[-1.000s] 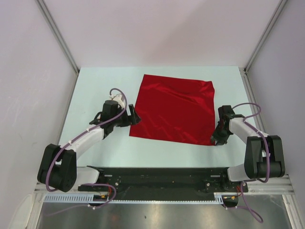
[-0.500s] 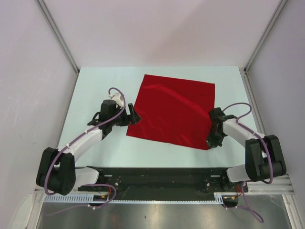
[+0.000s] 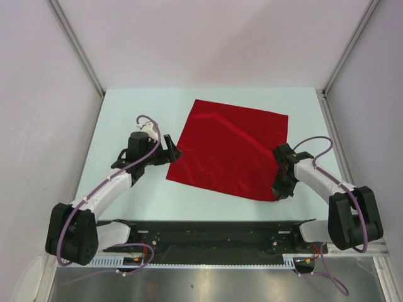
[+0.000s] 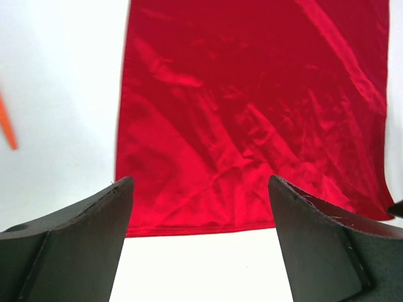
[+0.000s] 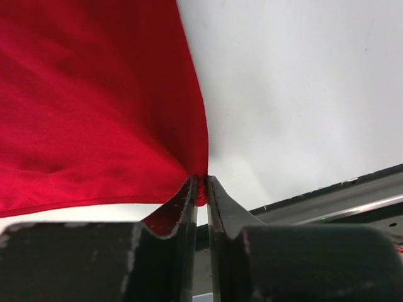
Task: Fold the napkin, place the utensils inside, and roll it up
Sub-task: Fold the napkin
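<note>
The red napkin point(image 3: 230, 148) lies spread flat on the white table, slightly skewed. My right gripper point(image 3: 277, 190) is at its near right corner, and in the right wrist view the gripper point(image 5: 200, 182) is shut on that corner of the napkin point(image 5: 94, 94), which is lifted a little. My left gripper point(image 3: 172, 153) stands open just off the napkin's left edge. The left wrist view shows its fingers wide apart point(image 4: 200, 182), with the napkin's near left corner in view between them. Of the utensils, only a thin orange sliver point(image 4: 6, 126) shows at the left edge of that view.
A black mounting rail point(image 3: 208, 229) runs along the near table edge, close behind the right gripper point(image 5: 352, 189). White walls with metal posts point(image 3: 75, 44) enclose the table on three sides.
The right gripper closed on the napkin's near right corner and drew it inward, flattening and skewing the cloth. The left arm shifted slightly back and left, still open.
</note>
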